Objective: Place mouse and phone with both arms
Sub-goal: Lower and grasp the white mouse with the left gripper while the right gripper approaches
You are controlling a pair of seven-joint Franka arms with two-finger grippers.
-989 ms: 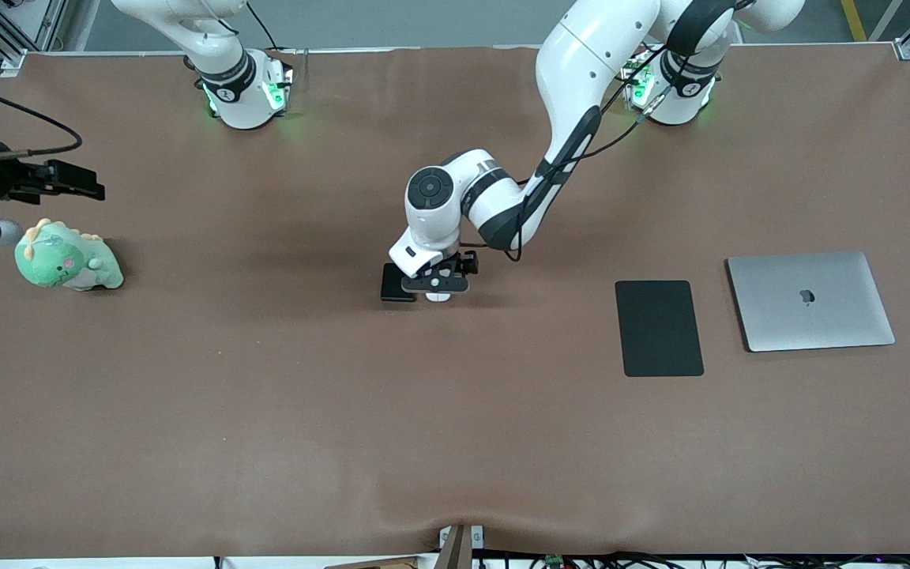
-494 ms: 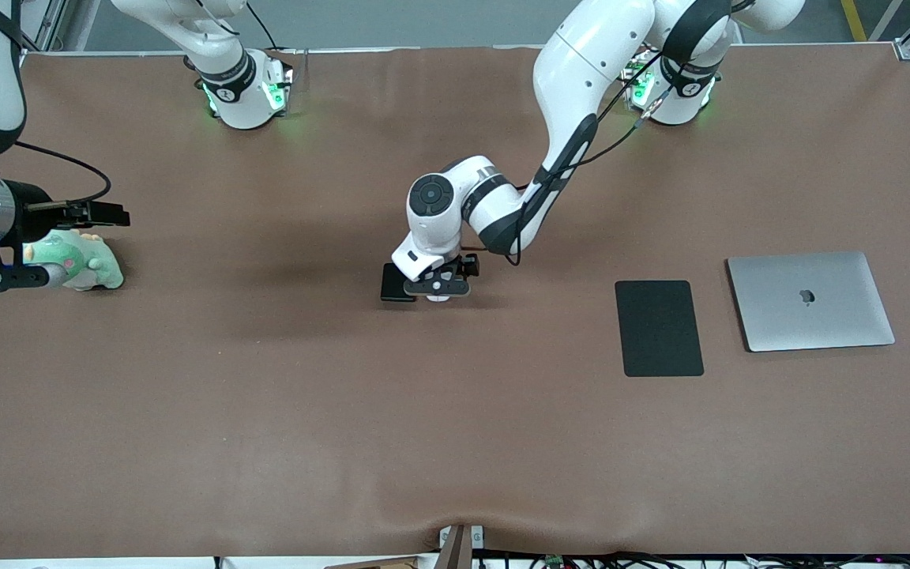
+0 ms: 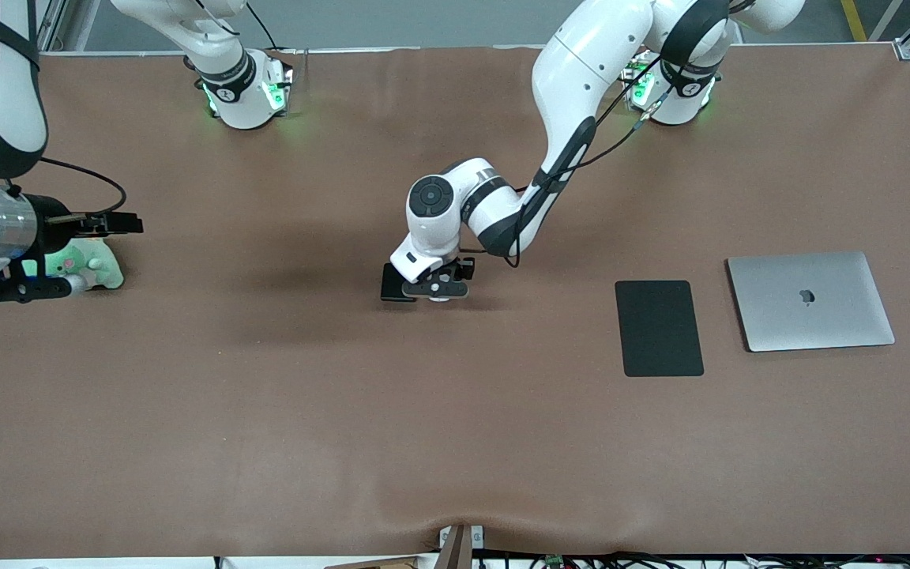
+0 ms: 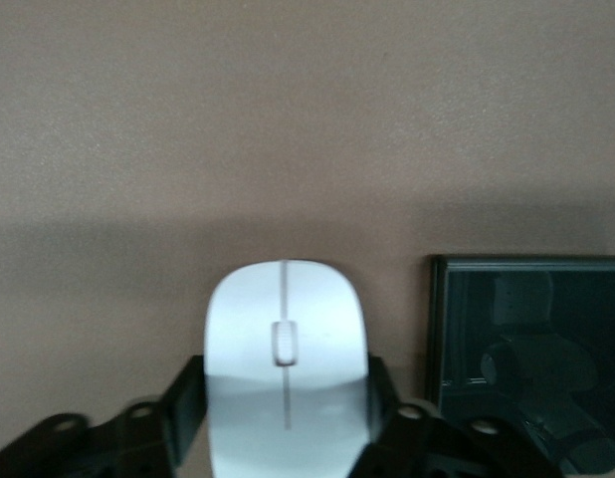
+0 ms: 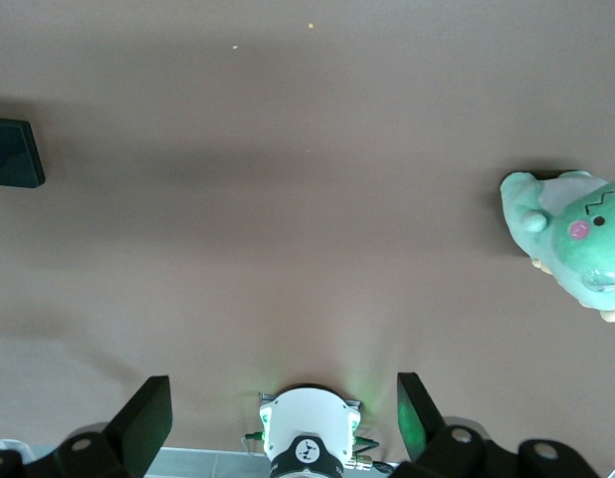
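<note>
A green plush dinosaur (image 3: pixel 95 269) lies toward the right arm's end; black mat (image 3: pixel 658 327) beside closed silver laptop (image 3: pixel 810 300).

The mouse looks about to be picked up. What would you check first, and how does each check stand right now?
1. Left hand straddles the mouse, a finger at each side: ok.
2. Fingers closed on the mouse: ok, they sit against its sides.
3. Phone lies beside the mouse, outside the fingers: ok.
4. Mat and laptop lie toward the left arm's end of the table, away from the grasp: ok.
5. Right hand open, over the table near the plush dinosaur, holding nothing: ok.
</note>
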